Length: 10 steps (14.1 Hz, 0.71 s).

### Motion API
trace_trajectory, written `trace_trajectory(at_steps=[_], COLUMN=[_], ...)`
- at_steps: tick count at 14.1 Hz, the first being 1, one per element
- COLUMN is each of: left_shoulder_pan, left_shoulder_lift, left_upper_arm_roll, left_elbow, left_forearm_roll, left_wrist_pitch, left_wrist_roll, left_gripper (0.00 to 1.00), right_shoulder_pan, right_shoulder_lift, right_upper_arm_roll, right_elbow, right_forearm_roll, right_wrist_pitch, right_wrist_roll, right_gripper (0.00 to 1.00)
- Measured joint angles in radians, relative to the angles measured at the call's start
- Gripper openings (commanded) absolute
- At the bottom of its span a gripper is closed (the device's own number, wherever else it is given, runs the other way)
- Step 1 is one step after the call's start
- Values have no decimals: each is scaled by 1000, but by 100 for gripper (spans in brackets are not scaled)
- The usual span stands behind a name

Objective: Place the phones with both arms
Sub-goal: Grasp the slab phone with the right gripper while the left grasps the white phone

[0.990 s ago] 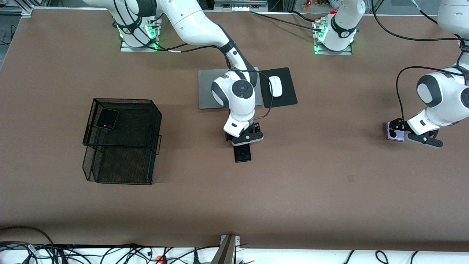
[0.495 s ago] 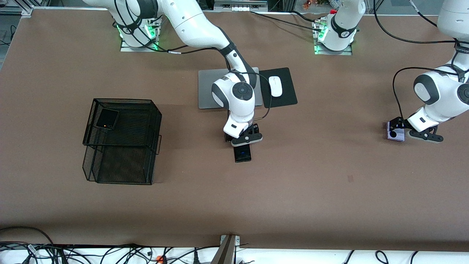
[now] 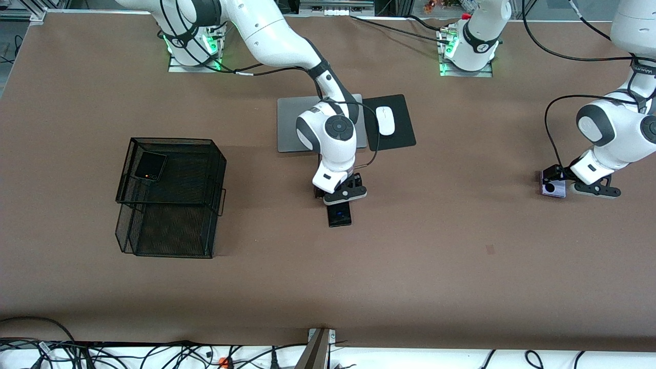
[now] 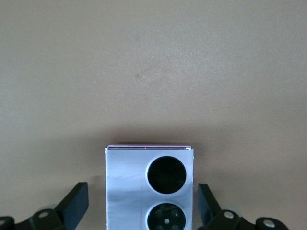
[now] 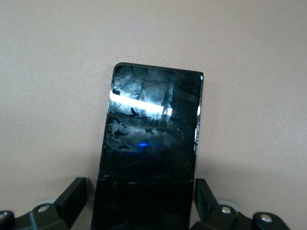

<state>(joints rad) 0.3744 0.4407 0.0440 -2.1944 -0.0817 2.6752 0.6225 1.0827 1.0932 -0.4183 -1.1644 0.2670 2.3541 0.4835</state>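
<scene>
Right gripper: jaws spread wide, straddling the slim black slab phone, one finger each side of its long edges, a gap on both sides, nothing clamped yet. Slab lies flat mid-surface, well in from every edge, just nearer the front camera than the grey laptop.

Left gripper: jaws also wide, flanking the lavender phone; it sits off-centre in the gap, nearer one finger, no contact that I can see. That phone lies flat well in from the surface edges at the left arm's end.

Both arms look set for the pinch, so:
- Before closing, make sure you're low enough that the pads meet the side walls, not the top face. Both phones are thin and flat and would likely squirt out of a high grip.
- Centre the left jaws first, or the near finger will likely shove the lavender phone sideways.
- Close slowly and squarely across the width, then lift straight up.
- The slab is long and gripped toward one end, so expect it to droop; keep the lift gentle.

Black flip phone already sits in the upper tier of the wire basket, toward the right arm's end. Likely drop spot for these two. White mouse on its pad beside the laptop; leave it.
</scene>
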Motion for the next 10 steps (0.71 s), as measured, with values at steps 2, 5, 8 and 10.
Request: trace_trajectory(at_steps=[2,5,8,10], left_shoulder_pan=[0,0,0,0], left_shoulder_lift=[1,7,21,30], left_upper_arm_roll=[0,-1,-1,-2], left_elbow=[-4,-7,-7,-7], left_forearm_roll=[-5,-20,-21,-21], left_wrist_pitch=[5,18,29,35], left_wrist_roll=[-2,-5,-8,-8], left_gripper=[100,100,100,100], right_shoulder_pan=[0,0,0,0], right_shoulder_lift=[1,1,0,-3], right_upper_arm_roll=[0,0,0,-7], right_elbow=[0,-2,-2,-1], right_forearm_roll=[0,0,0,0], right_wrist_pitch=[8,32,33,20], right_wrist_roll=[0,0,0,-1], right_gripper=[53,22,20,19])
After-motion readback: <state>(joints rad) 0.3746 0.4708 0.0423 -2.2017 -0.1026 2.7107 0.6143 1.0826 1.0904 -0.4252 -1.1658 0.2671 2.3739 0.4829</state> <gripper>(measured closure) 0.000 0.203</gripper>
